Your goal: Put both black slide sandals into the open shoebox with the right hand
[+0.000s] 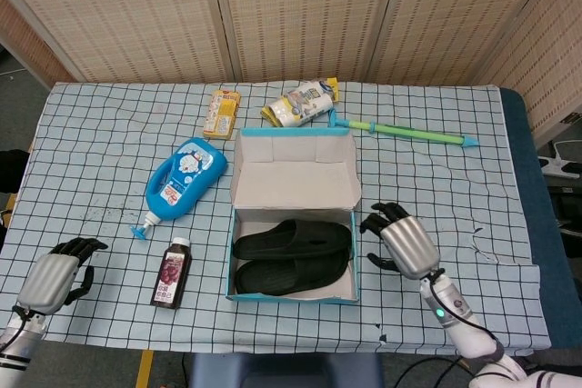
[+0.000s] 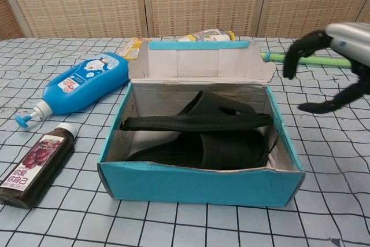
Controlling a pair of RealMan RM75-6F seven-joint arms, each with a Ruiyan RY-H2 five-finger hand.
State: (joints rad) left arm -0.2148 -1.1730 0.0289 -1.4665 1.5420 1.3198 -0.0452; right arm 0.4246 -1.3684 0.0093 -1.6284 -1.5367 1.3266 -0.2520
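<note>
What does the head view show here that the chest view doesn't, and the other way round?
Only the head view shows the left hand, resting at the near left table edge, and the whole green and blue stick beyond the box.

Only the chest view shows the inside of the open blue cardboard shoebox from the side: one black slide sandal leans tilted over the other.

Both show the two sandals in the box, the right hand outside it on its right, fingers apart and holding nothing, the blue lotion bottle and the dark juice bottle.
</note>
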